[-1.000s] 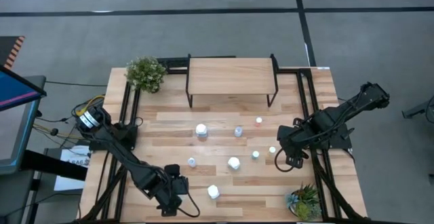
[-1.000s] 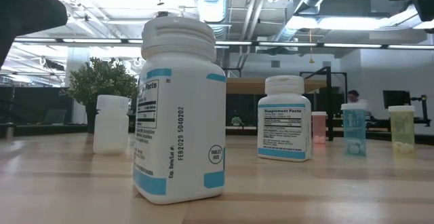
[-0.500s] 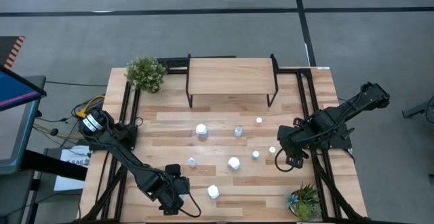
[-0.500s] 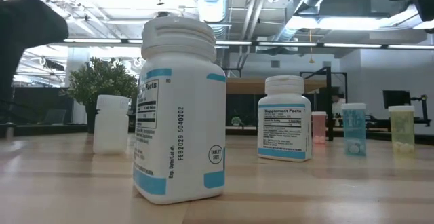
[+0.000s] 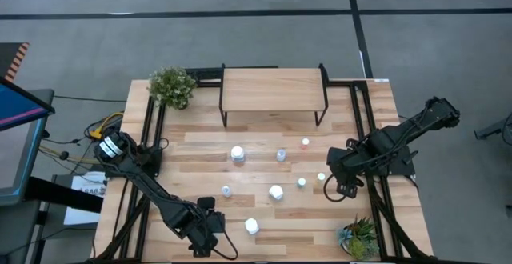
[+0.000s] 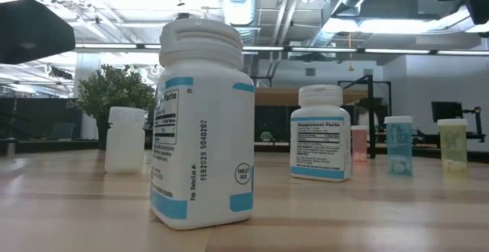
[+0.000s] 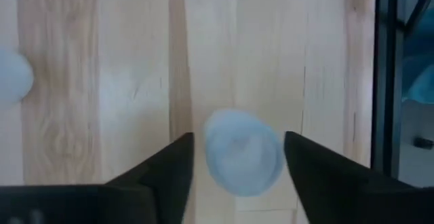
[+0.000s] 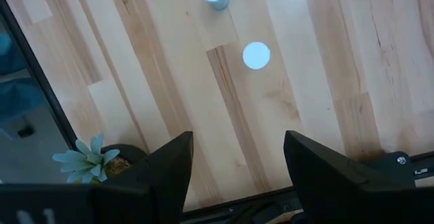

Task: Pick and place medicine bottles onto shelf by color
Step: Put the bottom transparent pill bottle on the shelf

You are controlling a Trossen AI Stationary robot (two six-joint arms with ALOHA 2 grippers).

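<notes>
Nearest the front edge of the table, the left gripper (image 7: 237, 153) is seen lowered around a white medicine bottle (image 7: 243, 151). In the left wrist view the bottle's round cap is framed between the two dark fingers (image 7: 166, 173), with bare wood showing on either side of it, so the jaws are parted and nothing is grasped; whether they are closing cannot be told from the frames. The bottle stands upright, its long axis vertical and in line with the gripper's approach, so the coming move is judged to be a plain squeeze. In the high view the left gripper (image 5: 205, 234) is placed near the front of the table, just beside another white-capped bottle (image 5: 251, 226).

Farther back and to the other side, the right gripper (image 5: 338, 189) is held above the table with its fingers (image 8: 163, 173) spread and empty. Two small pale-capped bottles (image 8: 255, 55) lie well ahead of it in its wrist view, and a small potted plant (image 8: 91, 157) is seen close beside it.

Between the two arms the remaining bottles (image 5: 276, 191) are scattered upright over the tabletop (image 5: 200, 160). The left arm is clearly the nearer to the front bottles.

Farthest back, the shelf (image 5: 272, 90) is seen standing bare, well beyond both grippers, with a second potted plant (image 5: 171, 86) beside it. No bottle has yet been placed.
</notes>
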